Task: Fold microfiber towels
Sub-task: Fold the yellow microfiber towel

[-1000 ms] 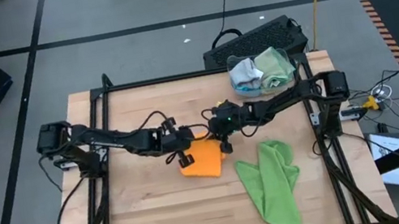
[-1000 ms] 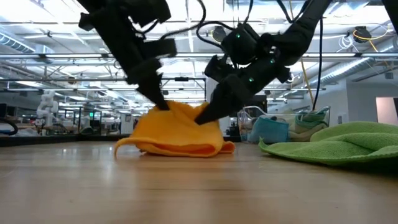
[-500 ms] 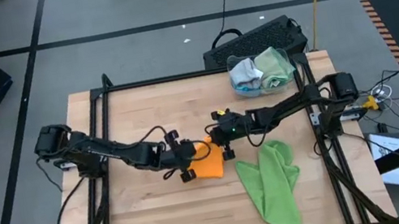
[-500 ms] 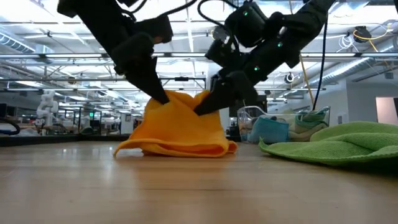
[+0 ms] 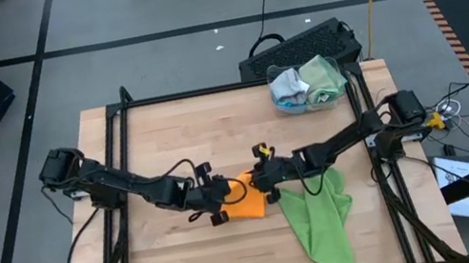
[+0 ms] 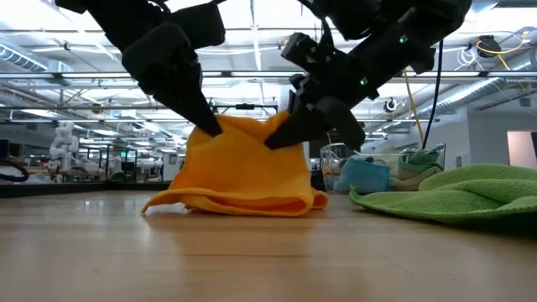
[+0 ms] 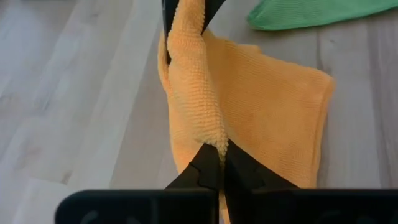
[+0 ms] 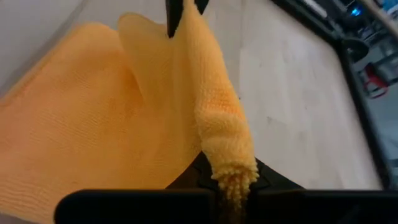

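Observation:
An orange microfiber towel (image 5: 247, 203) sits near the table's middle. Its upper edge is raised between my two grippers and its lower folds (image 6: 235, 200) lie on the wood. My left gripper (image 5: 217, 195) is shut on the raised edge's left end. My right gripper (image 5: 264, 180) is shut on the right end. A green towel (image 5: 320, 218) lies crumpled flat on the table, to the right of the orange one and nearer the front edge. My left gripper pinches a bunched end of the orange towel's raised edge (image 7: 212, 138) between its two fingers, slanting down from the table's left. The cloth runs as a rolled ridge to the other gripper and hangs below, its lower part on the table. My right gripper pinches the opposite bunched corner of that edge (image 8: 231, 163) between its two fingers, slanting down from the table's right. The cloth hangs from the hold in slack folds, with its bottom resting on the table.
A clear tub (image 5: 307, 85) with folded blue and green cloths stands at the table's far right corner; the low view shows this tub (image 6: 377, 174) behind the orange towel. A black keyboard (image 5: 297, 46) lies just beyond the table's far edge. Bare wood spreads at the left and front.
Both grippers have moved toward the table's near edge and risen a little, carrying the orange towel's upper edge. The towel now stands taller, drawn over its lower part, which has stayed on the table. My right gripper has rolled about its own axis.

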Controlling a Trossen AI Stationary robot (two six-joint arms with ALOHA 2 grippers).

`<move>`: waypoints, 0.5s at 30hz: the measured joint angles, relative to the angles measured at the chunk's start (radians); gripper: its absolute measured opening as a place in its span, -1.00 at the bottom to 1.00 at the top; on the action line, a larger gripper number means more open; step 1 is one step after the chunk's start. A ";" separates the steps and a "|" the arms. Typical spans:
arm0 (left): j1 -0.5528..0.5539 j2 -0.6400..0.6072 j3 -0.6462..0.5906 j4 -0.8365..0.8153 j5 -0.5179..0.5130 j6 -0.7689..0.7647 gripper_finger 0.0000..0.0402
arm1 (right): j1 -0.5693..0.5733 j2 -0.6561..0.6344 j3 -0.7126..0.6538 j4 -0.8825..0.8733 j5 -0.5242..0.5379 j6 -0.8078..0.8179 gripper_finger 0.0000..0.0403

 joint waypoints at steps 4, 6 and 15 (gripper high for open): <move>-0.001 -0.022 0.000 -0.004 -0.051 0.007 -0.94 | 0.013 -0.021 0.000 -0.009 0.078 -0.044 -0.89; 0.007 -0.028 0.000 -0.019 -0.093 0.000 -0.95 | 0.000 -0.029 -0.002 -0.019 0.094 -0.019 -0.82; 0.032 -0.028 0.000 -0.085 -0.148 0.076 -0.97 | -0.050 -0.055 -0.004 -0.046 -0.130 0.434 -0.51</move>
